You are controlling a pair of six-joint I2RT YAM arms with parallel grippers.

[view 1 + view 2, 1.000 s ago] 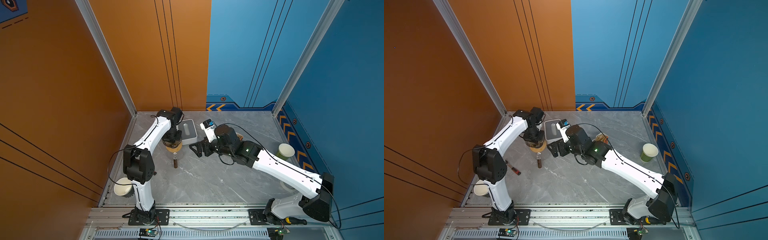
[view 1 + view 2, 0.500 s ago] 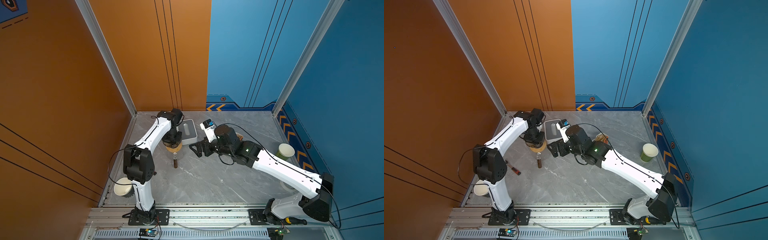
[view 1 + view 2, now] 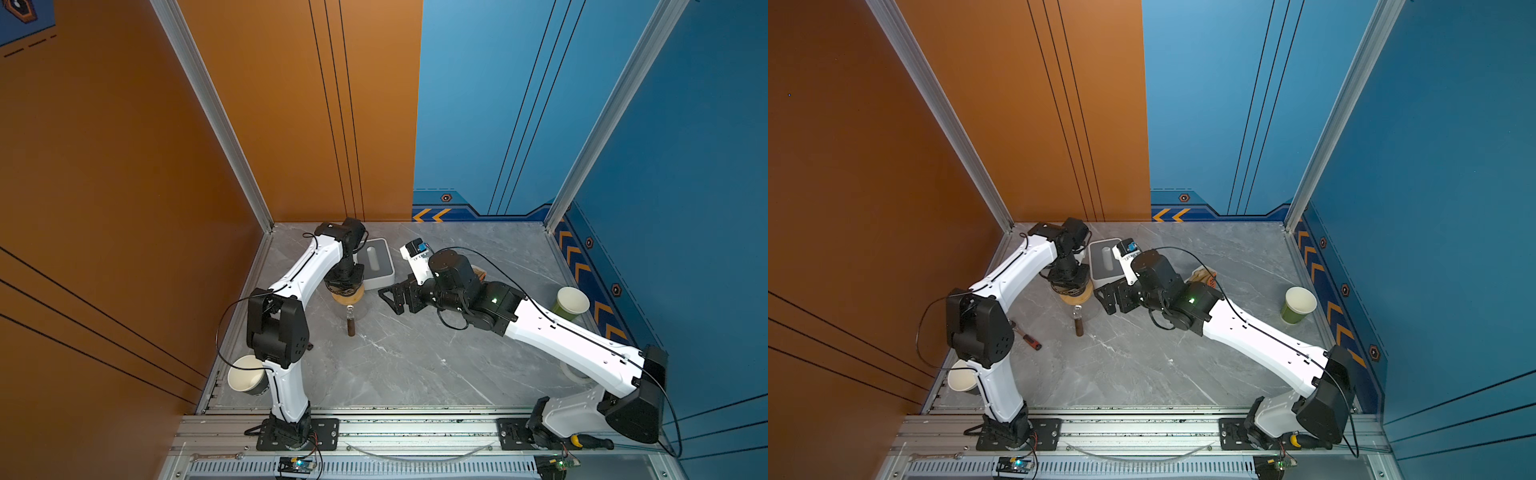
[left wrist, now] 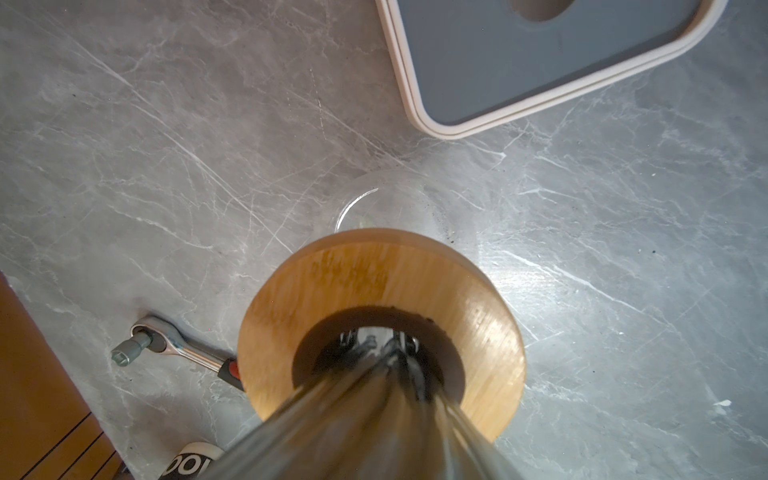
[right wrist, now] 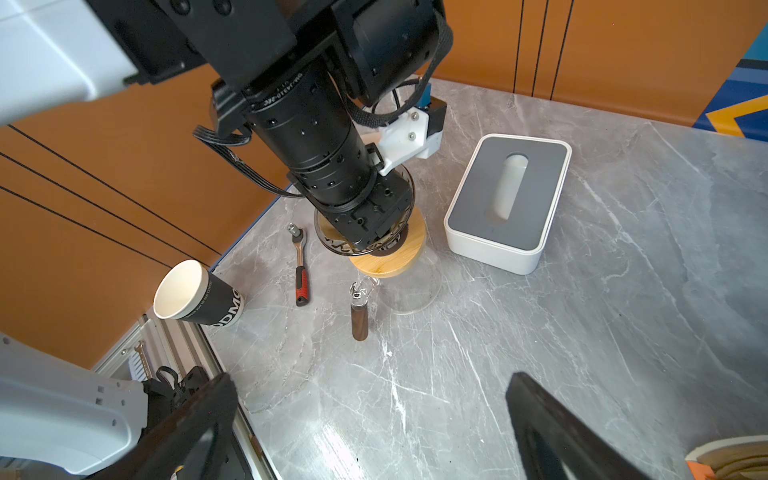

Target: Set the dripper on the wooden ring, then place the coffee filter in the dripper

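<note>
The ribbed glass dripper (image 5: 332, 243) sits in a round wooden ring (image 5: 409, 253) on top of a clear glass server (image 5: 411, 291) with a brown handle (image 5: 359, 320). My left gripper (image 5: 376, 241) reaches down into the dripper and is nearly shut. The fingertips are hidden inside. In the left wrist view the dripper (image 4: 365, 424) is a blurred cone over the ring (image 4: 490, 332). My right gripper (image 5: 374, 419) hovers open and empty over the table, right of the server (image 3: 392, 297). Tan coffee filter paper (image 3: 1202, 275) lies in an orange-edged holder behind the right arm.
A white box with a grey slotted top (image 5: 507, 208) stands just behind the server. A ratchet wrench (image 5: 301, 270) and an upright black paper cup (image 5: 195, 295) are toward the orange wall. A green cup (image 3: 571, 303) stands at the right edge.
</note>
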